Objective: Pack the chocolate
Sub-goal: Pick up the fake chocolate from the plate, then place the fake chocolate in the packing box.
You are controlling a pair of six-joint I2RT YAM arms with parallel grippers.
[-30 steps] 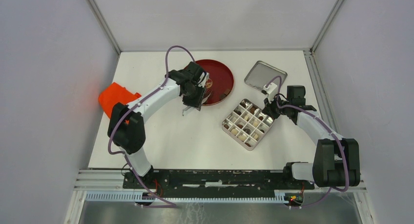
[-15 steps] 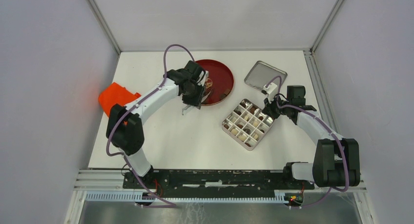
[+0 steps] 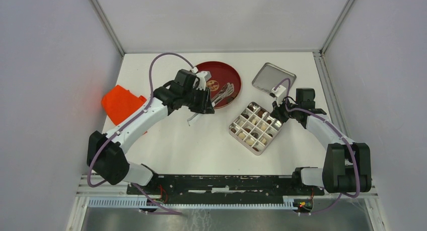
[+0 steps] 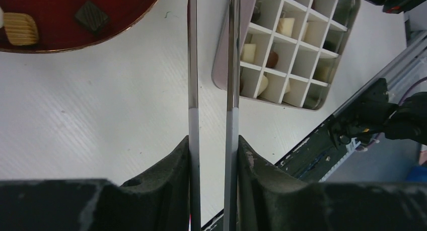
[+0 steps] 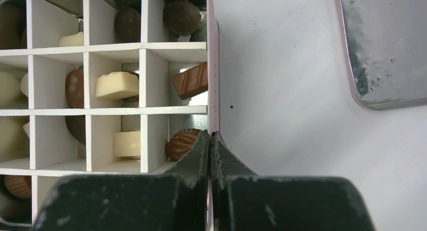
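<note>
Comparing with a second ago: left arm (image 3: 146,115) has swung its elbow out toward the near left corner of the table (image 3: 201,145) and lies flatter, with its gripper raised. Its wrist has risen and still hides the left rim of the plate (image 3: 229,77). Right arm (image 3: 322,128), box (image 3: 244,141) and lid (image 3: 273,79) unchanged.

Pose, left arm: stretched diagonally from the near left toward the middle of the far edge, with the wrist just near-left of the plate. An orange object (image 3: 121,102) sits at the left edge behind the forearm.

Pose, right arm: elbow near the right edge, forearm angled in, wrist at the box's far right corner.

Layout: plate at the middle of the far edge, lid toward the far right corner, box right of centre.

Left gripper (image 4: 212,140): jaws partly closed, clamped on the tweezers (image 4: 192,65). The two metal blades run parallel with a gap between them, over bare table between plate and box. Tips not visible in the wrist view.

Right gripper (image 5: 210,138): jaws together, pinching the box's rim wall.

Chocolate (image 5: 117,85): most pieces sit in the box's cells, cream and brown. On the plate, the left wrist view shows a ridged cream piece (image 4: 20,28) and a dark square one (image 4: 92,15).
</note>
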